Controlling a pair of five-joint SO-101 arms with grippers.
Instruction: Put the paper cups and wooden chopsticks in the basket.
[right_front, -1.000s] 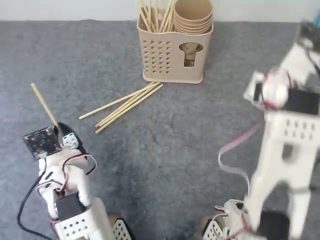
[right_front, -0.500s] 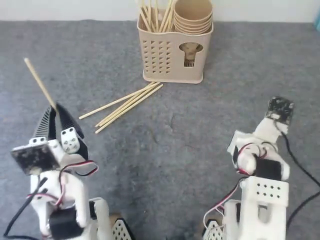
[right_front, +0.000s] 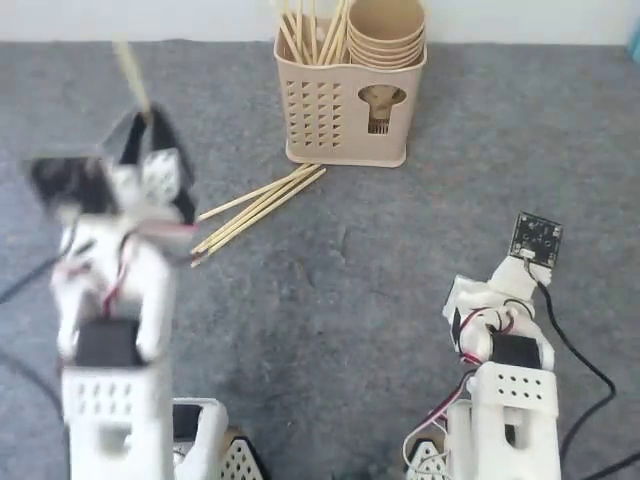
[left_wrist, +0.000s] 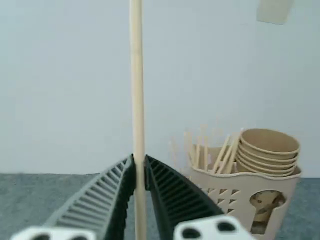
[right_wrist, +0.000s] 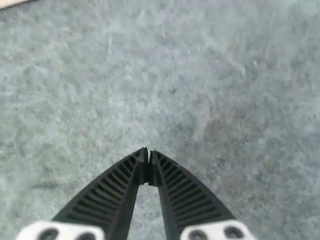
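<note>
My left gripper (left_wrist: 139, 170) is shut on one wooden chopstick (left_wrist: 136, 90), which stands upright between its fingers. From above, that gripper (right_front: 148, 128) is lifted at the left of the mat, with the chopstick (right_front: 131, 68) poking up past it. The beige basket (right_front: 345, 110) stands at the back centre and holds a stack of paper cups (right_front: 386, 32) and several chopsticks (right_front: 305, 28); the left wrist view shows basket (left_wrist: 240, 195) and cups (left_wrist: 269, 150) ahead. Several loose chopsticks (right_front: 258, 206) lie on the mat in front of the basket. My right gripper (right_wrist: 148, 162) is shut on nothing, low over bare mat.
Grey mat (right_front: 360, 270) covers the table. The right arm (right_front: 505, 350) is folded back near the front edge at the right. A pale wall (left_wrist: 60, 75) rises behind the basket.
My left arm has swung up and toward the basket, carrying the chopstick from the front left. The right arm has pulled back from its raised stance and folded low at the front right.
</note>
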